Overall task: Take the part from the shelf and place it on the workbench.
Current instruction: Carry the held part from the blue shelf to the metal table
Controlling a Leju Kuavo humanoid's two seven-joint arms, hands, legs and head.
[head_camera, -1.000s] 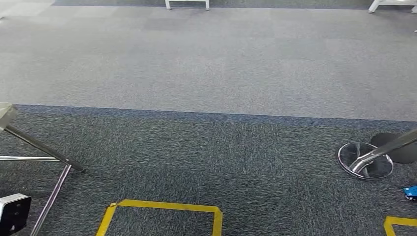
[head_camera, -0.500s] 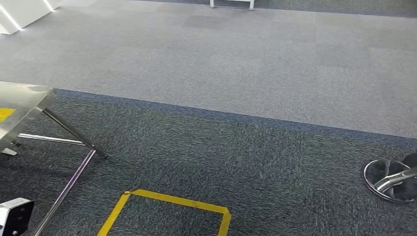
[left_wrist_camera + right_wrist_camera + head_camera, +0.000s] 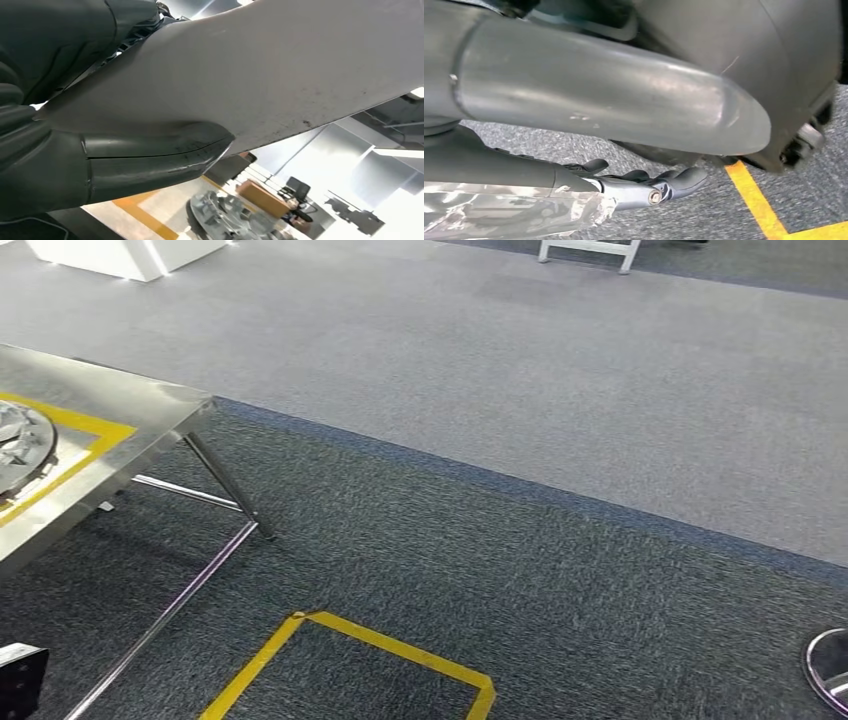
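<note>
Your left hand (image 3: 75, 150) clamps a broad grey part (image 3: 260, 75), thumb pressed flat against its face. Your right hand (image 3: 624, 187) has its fingers extended along something broad and dark grey; whether it grips that, you cannot tell. The head view gives you the steel workbench (image 3: 120, 410) at far left, a yellow outline taped on top and a round metal disc (image 3: 20, 445) inside it. The left wrist view catches that disc from below the part. Right of the bench corner, carpet (image 3: 560, 390) runs wide; a yellow floor box (image 3: 350, 660) lies near.
</note>
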